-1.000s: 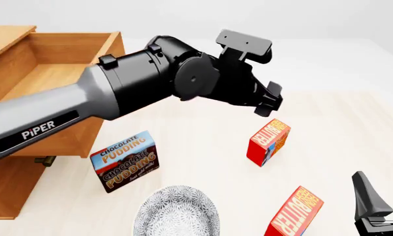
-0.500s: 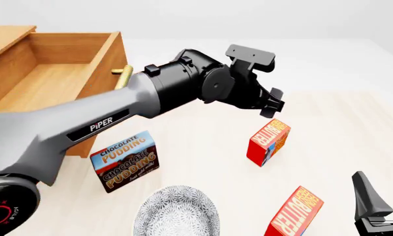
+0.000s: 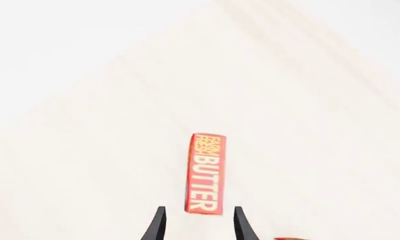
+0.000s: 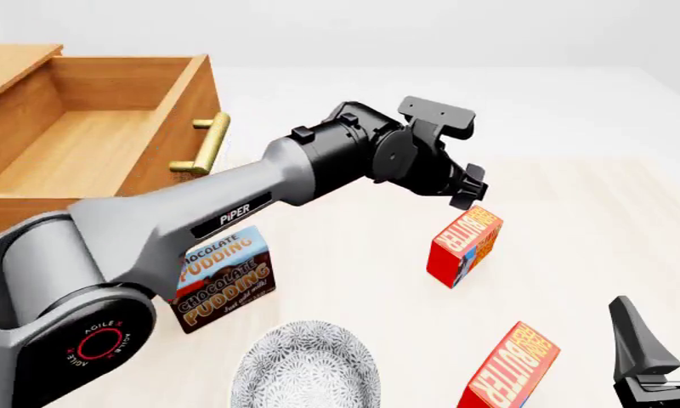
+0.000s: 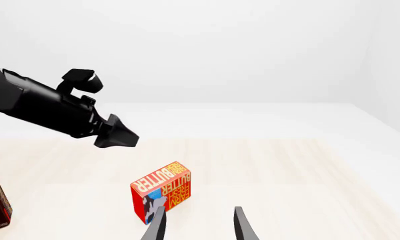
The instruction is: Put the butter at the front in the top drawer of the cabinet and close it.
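Left arm: the black-and-grey left gripper (image 4: 472,189) is hanging just above the far red carton lettered "BUTTER" (image 4: 465,244), not touching it; in the left wrist view its two dark fingers (image 3: 156,227) are standing apart, lined up with the carton's narrow red top (image 3: 205,174).

Right arm: the black right gripper (image 5: 196,225) is sitting low at the near right edge of the pale worktop (image 4: 590,212), its fingers (image 5: 242,225) spread and holding nothing, pointing toward the far carton.

Other butter: the near red "BUTTER" carton with an orange-yellow face (image 4: 510,367) is standing tilted on the worktop close to the near edge, just left of the right gripper and well apart from the cabinet.

Cabinet: the light-brown wooden cabinet (image 4: 11,340) is standing at the left, its deep top drawer (image 4: 85,144) pulled out and showing a bare wooden floor, the brass bar handle (image 4: 201,144) facing the cartons.

Other items: a brown-and-blue "CHOCOLATE PUDDING" box (image 4: 221,280) is standing beside the cabinet; a round grey patterned bowl (image 4: 306,365) is sitting at the near edge, between the pudding box and the near carton.
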